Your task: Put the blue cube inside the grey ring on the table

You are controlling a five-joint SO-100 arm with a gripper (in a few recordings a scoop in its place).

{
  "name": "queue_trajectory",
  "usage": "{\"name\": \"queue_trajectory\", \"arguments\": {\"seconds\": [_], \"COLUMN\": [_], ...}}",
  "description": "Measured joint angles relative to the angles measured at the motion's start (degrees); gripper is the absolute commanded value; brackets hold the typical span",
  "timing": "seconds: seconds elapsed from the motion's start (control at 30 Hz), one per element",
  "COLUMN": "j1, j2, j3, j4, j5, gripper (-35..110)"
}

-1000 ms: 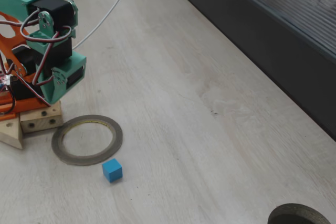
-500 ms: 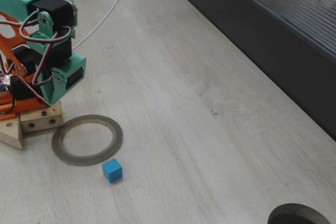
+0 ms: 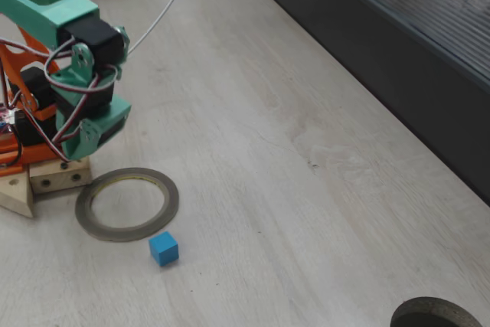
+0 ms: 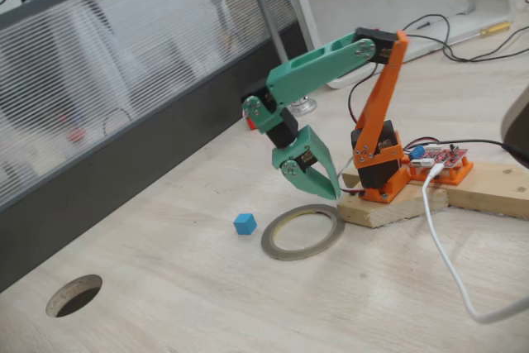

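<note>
Blue cube sits loose on the pale surface just outside the grey ring, not yet grasped, while the green gripper, fingers seemingly pressed together, hangs above the ring's far edge.

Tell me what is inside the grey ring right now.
Only bare table shows through the grey ring. The blue cube sits outside it, just beside the rim. Nothing covers the hole.
</note>
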Motion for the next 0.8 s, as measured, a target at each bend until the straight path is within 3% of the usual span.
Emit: {"name": "queue_trajectory", "arguments": {"seconds": [0.53, 0.8], "j1": [8.0, 9.76], "j2": [-21.8, -27.86], "j3": [-19.25, -40.69], "j4": [0.62, -1.67], "j5": [-0.26, -0.09], "gripper": [2, 2]}}
